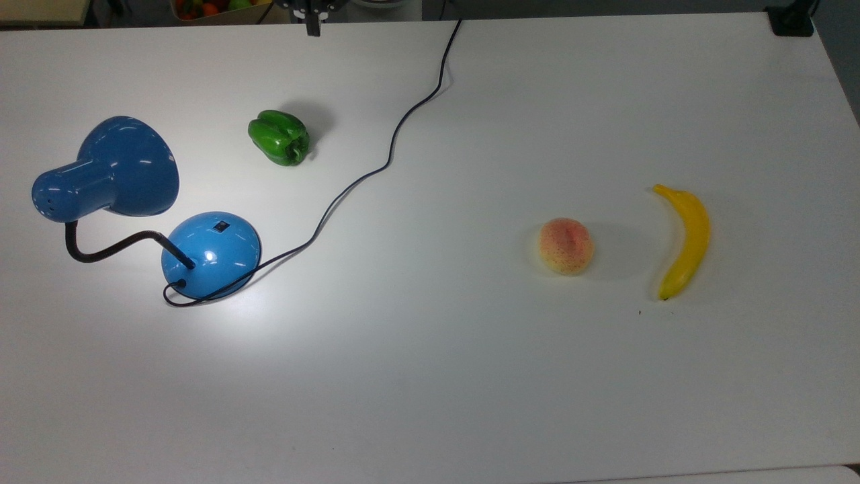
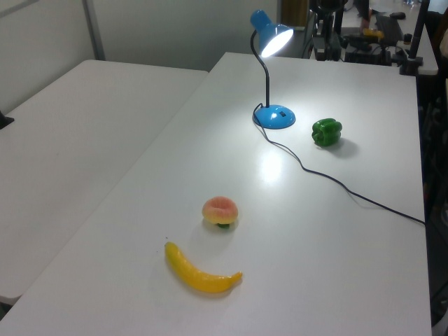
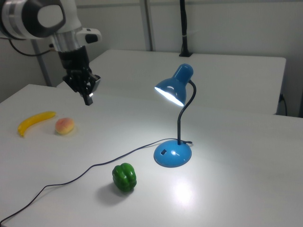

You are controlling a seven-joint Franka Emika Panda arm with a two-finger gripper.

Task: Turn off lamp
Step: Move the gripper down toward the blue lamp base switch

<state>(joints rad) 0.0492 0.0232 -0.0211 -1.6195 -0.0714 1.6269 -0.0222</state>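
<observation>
Blue and glossy, the lamp (image 3: 173,118) was seen lit near a worktop (image 1: 470,376) corner, its switch (image 1: 220,226) untouched. The hand (image 3: 88,96) was held high above the worktop, well apart from it; its fingers appeared closed, empty. Reaching and pressing remained.

Top view overhead; left, right views oblique from opposite table (image 1: 470,376) ends.

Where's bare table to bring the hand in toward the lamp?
Widest bare stretch: between the cord and the peach, plus the top view's whole lower half. Tightest: around the lamp base, with the pepper and looping cord close by.
</observation>
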